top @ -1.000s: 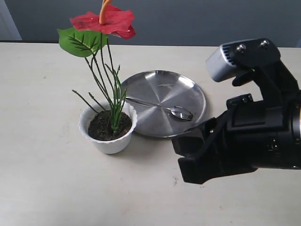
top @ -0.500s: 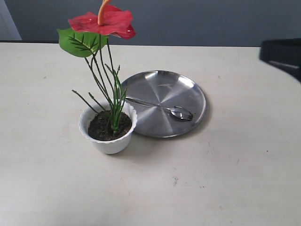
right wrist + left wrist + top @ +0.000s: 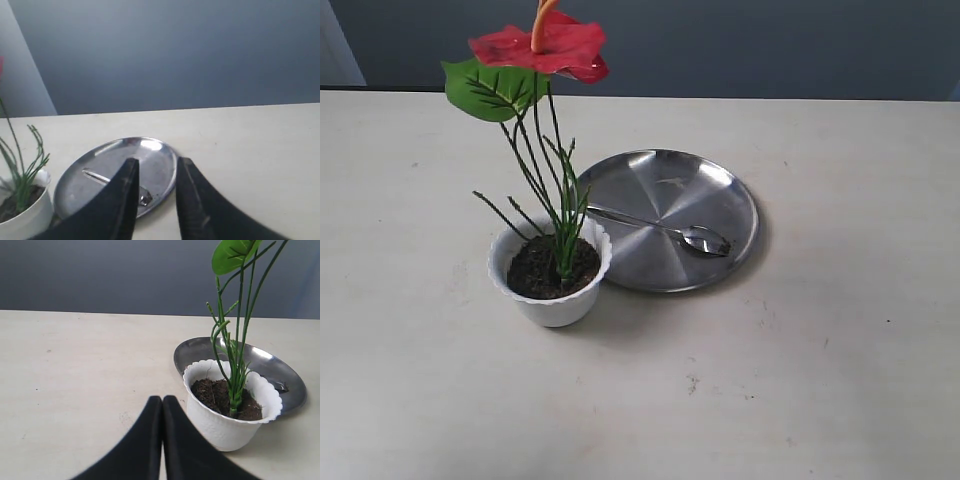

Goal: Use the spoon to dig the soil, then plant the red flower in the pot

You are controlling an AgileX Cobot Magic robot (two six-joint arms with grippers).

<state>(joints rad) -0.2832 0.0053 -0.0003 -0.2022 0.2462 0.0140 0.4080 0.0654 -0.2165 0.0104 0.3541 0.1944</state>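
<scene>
The red flower [image 3: 542, 46] stands upright in the white scalloped pot [image 3: 550, 300], its green stems [image 3: 563, 235] sunk into the dark soil [image 3: 535, 272]. The silver spoon [image 3: 660, 228] lies on the steel plate [image 3: 705, 180] to the pot's right. No arm shows in the exterior view. In the left wrist view my left gripper [image 3: 162, 400] is shut and empty, just short of the pot [image 3: 220, 427], with soil [image 3: 212, 392] and stems [image 3: 235, 365] beyond. In the right wrist view my right gripper [image 3: 157, 162] is open and empty, raised back from the plate [image 3: 107, 160] and spoon [image 3: 97, 176].
The pale tabletop [image 3: 820, 380] stretches around the pot and plate. A dark grey wall [image 3: 770, 40] runs behind the table's far edge. The green leaf [image 3: 490, 90] overhangs the pot's left side.
The right arm, which filled the middle and upper right of the exterior view a second ago, has pulled out of that view. Flower, pot, spoon and plate have not moved.
</scene>
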